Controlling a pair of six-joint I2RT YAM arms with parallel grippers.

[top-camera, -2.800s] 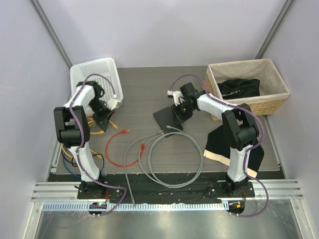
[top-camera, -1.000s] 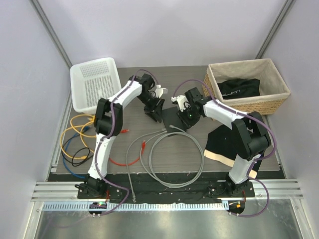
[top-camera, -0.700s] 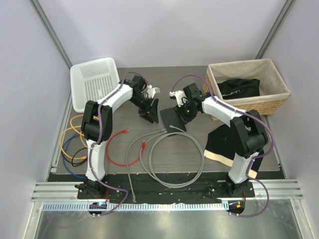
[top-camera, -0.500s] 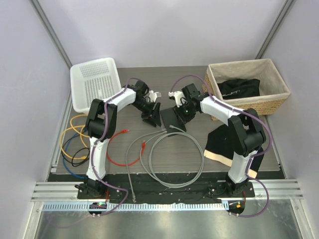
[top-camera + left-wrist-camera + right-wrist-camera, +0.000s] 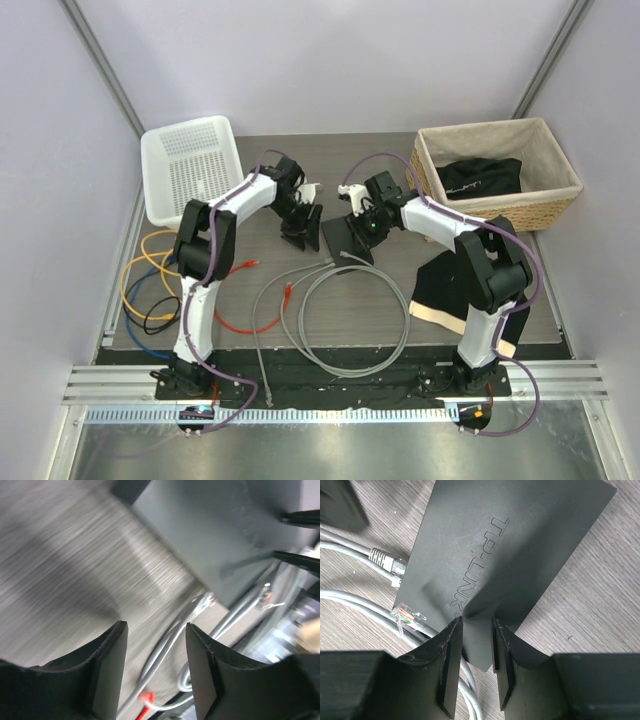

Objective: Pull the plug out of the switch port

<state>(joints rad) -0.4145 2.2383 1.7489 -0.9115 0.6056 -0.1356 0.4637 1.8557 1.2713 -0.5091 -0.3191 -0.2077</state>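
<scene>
Top view, switch point(image 5: 342, 244): flat black box at the middle of the table point(image 5: 330, 160), between the two arm tips.
Top view, left gripper point(image 5: 303, 230): just left of the switch, apart from it.
Top view, right gripper point(image 5: 362, 226): over the switch's far-right part.
Top view, grey cable point(image 5: 405, 320): coiled on the near side, one end running up to the switch's near edge.
Left wrist (blurred), left fingers point(image 5: 107, 667): spread wide, only tabletop, grey cable and a red cable's plug end between them; the switch lies beyond the tips, up-right.
Left wrist, plug point(image 5: 202, 601): grey, at the switch's edge; seated or not, cannot tell.
Right wrist, right fingers point(image 5: 451, 670): a narrow gap apart, nothing pinched; the switch's near end shows in the gap, "TP-LINK" face up (contact unclear).
Right wrist, second plug point(image 5: 407, 614): clear, loose just beside the switch.
</scene>
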